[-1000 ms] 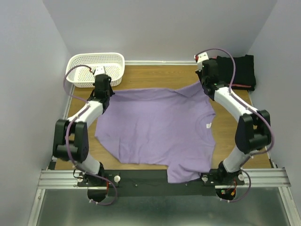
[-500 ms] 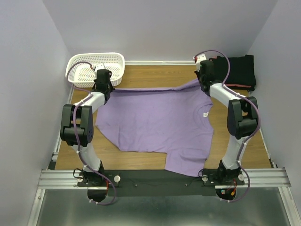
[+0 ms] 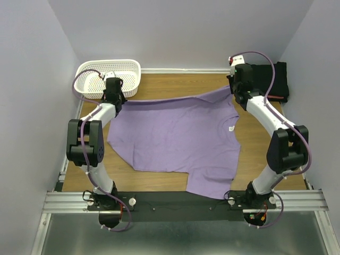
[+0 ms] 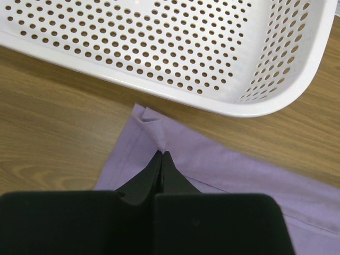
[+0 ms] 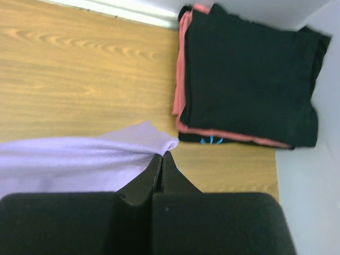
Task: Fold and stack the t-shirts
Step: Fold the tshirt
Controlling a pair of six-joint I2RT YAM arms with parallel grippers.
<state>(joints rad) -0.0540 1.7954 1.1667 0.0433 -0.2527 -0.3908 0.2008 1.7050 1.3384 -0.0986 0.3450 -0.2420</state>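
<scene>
Wooden table [image 3: 175,86]: lavender shirt [image 3: 180,133] spread; left gripper [image 4: 161,155] and right gripper [image 5: 161,155] clamped on its far corners

end effector [image 4: 161,159]: pinching lavender shirt [image 4: 223,170] corner | white mesh basket [image 4: 175,48]: just beyond

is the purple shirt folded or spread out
Spread out: the purple shirt lies open across the table, with no fold across its body. The left hand and right hand each pinch a far corner.
</scene>
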